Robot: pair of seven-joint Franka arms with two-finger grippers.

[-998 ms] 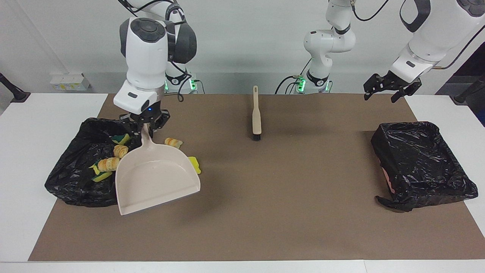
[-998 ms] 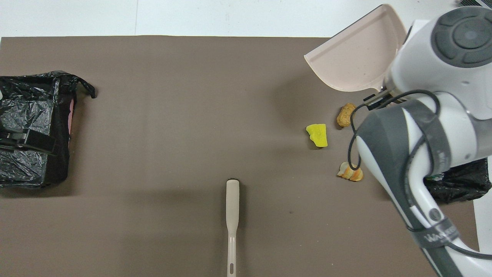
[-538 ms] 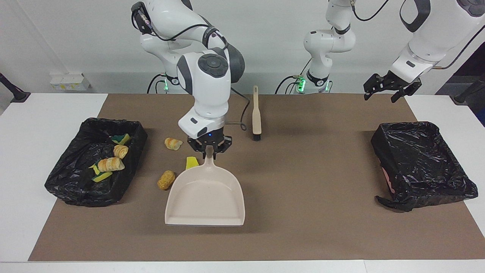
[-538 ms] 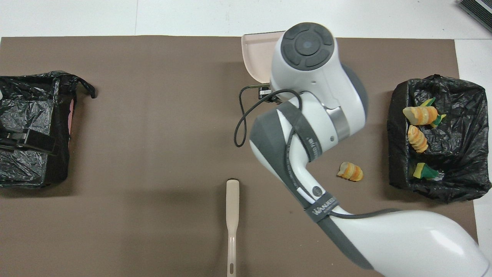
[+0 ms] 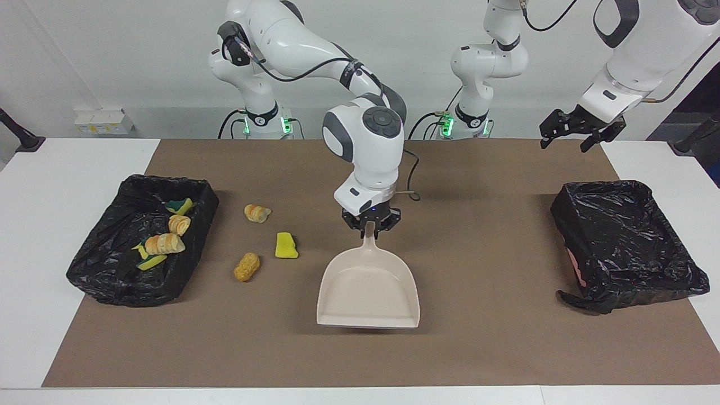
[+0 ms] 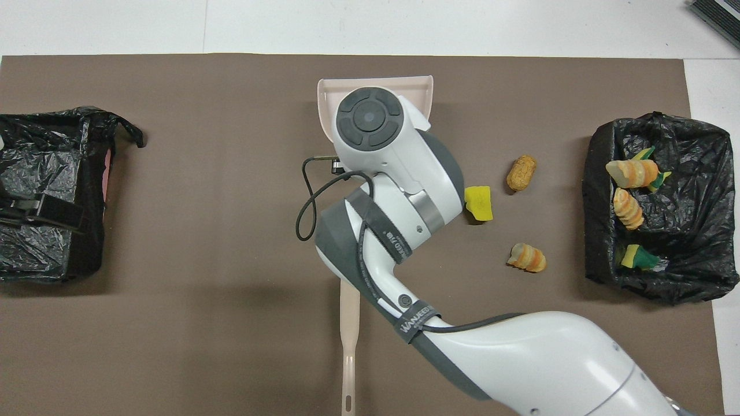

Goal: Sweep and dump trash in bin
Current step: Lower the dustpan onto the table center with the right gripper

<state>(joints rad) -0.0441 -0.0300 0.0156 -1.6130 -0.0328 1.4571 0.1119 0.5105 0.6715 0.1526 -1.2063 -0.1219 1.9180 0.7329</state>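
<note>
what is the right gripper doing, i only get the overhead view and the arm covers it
Observer: From the facing view, the right gripper is shut on the handle of the dustpan, at the middle of the table.
Operator: anything in the pan
Observer: No, its tray shows bare inside, with no scrap in it.
Operator: and the left gripper, just a dark shape for me
Observer: The left gripper hangs open and empty, up in the air near the black bin at the left arm's end; that arm waits.
</note>
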